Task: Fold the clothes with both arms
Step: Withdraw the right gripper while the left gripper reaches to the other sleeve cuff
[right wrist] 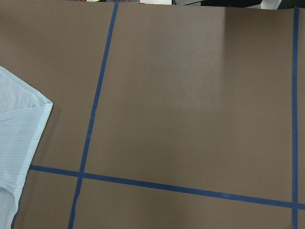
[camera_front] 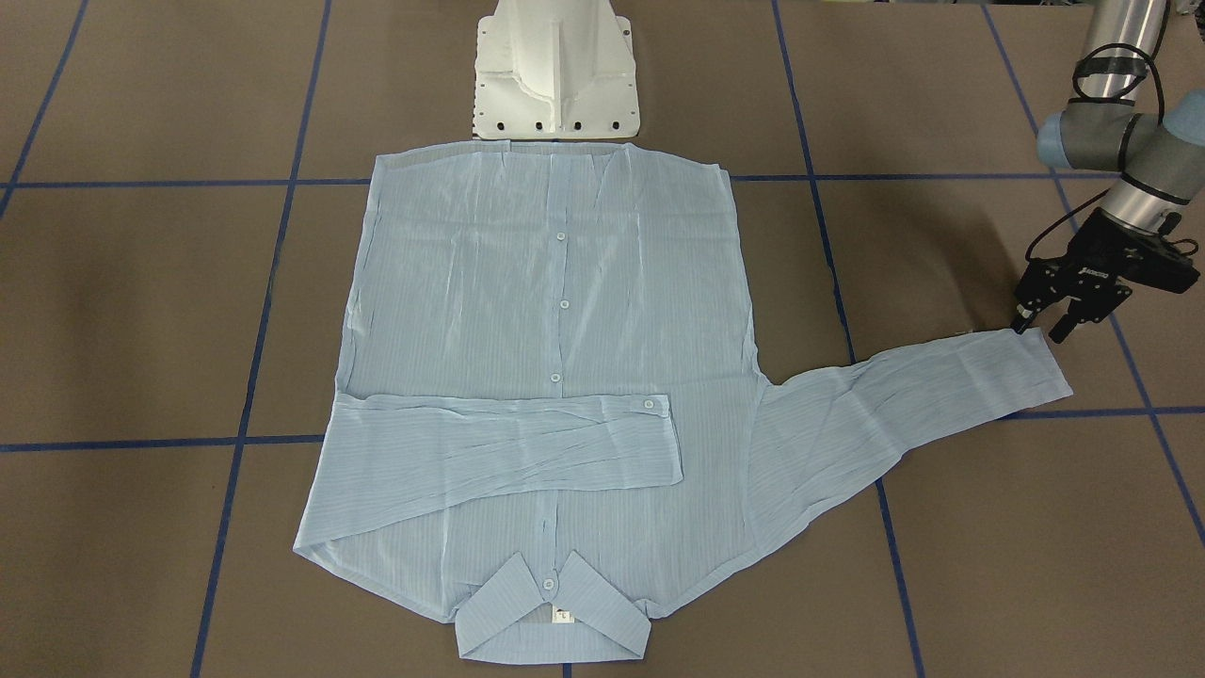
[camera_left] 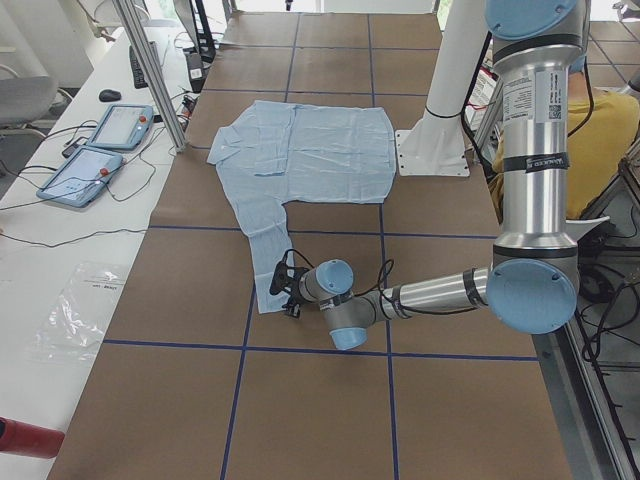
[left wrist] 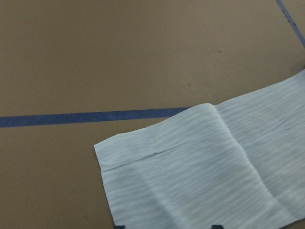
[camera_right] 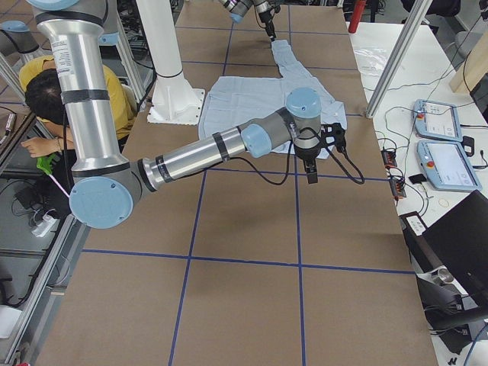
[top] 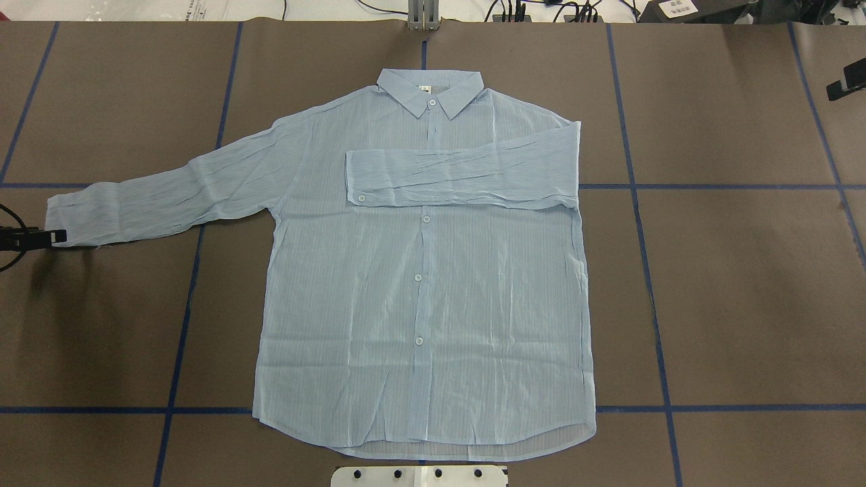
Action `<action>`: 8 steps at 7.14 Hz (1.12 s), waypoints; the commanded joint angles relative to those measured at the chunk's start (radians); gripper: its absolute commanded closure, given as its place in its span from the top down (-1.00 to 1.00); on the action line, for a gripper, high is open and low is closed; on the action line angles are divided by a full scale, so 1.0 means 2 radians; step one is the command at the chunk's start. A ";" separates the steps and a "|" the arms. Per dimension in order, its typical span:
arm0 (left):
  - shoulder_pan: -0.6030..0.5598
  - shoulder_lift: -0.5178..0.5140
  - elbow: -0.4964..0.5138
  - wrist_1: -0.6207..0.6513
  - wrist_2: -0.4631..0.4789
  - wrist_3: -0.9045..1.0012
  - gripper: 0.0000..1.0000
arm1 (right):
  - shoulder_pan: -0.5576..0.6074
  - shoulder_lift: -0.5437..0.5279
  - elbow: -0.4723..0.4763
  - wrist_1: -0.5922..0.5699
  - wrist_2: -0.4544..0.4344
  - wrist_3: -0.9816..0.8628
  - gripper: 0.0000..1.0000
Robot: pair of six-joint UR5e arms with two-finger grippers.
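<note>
The light-blue shirt (top: 426,284) lies flat and buttoned on the brown table, with its collar (top: 431,91) on the far side from the robot. One sleeve (camera_front: 508,443) is folded across the chest. The other sleeve (camera_front: 904,395) stretches out to the robot's left. My left gripper (camera_front: 1040,327) is open and low at that sleeve's cuff (left wrist: 190,181), which lies between its fingertips in the left wrist view. My right gripper (camera_right: 309,174) hangs above bare table beside the shirt's folded shoulder. It is open.
The white pedestal base (camera_front: 555,75) stands at the shirt's hem. Blue tape lines (right wrist: 90,114) grid the table. A person in yellow (camera_left: 600,130) sits behind the robot. Tablets (camera_left: 100,145) lie on a side bench.
</note>
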 commanded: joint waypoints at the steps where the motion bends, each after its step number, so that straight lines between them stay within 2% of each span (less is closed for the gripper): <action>1: 0.006 0.000 0.001 0.000 0.004 0.002 0.35 | 0.000 -0.001 0.000 0.000 0.000 0.000 1.00; 3: 0.012 0.000 0.002 0.001 0.012 0.002 0.27 | 0.000 -0.002 0.000 0.000 -0.001 0.000 1.00; 5: 0.012 0.001 0.002 0.001 0.012 0.002 -0.33 | 0.000 -0.003 0.001 0.000 -0.001 0.000 1.00; 6: 0.012 0.005 0.001 0.000 0.012 0.002 -0.73 | 0.000 -0.003 0.001 0.000 -0.001 0.001 1.00; 7: 0.011 0.008 -0.001 -0.001 0.011 0.003 -1.00 | 0.000 -0.004 0.001 0.000 0.000 0.001 1.00; 8: 0.010 0.008 -0.003 -0.001 0.008 0.004 -1.00 | 0.000 -0.007 0.002 0.001 0.000 0.001 1.00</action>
